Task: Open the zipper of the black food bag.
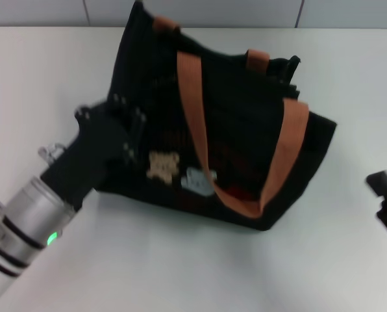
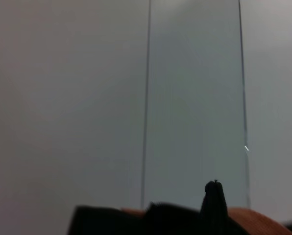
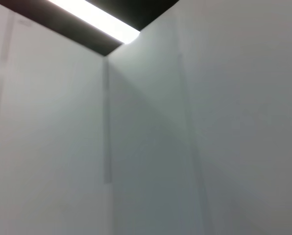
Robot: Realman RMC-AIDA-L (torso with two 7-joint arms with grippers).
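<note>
The black food bag (image 1: 239,136) sits mid-table with its orange-brown strap handles (image 1: 193,110) draped over it. A bear picture (image 1: 162,166) shows on the face turned toward me. My left gripper (image 1: 125,130) presses against the bag's left end, black on black. The zipper cannot be made out in the dark fabric. In the left wrist view only a strip of the black food bag (image 2: 175,218) and an orange strap (image 2: 256,218) show at the edge. My right gripper (image 1: 385,195) is moving at the table's right side, well away from the bag.
The white table (image 1: 180,273) stretches around the bag on all sides. A pale panelled wall (image 2: 195,98) rises behind it. The right wrist view shows only wall and a ceiling light (image 3: 97,19).
</note>
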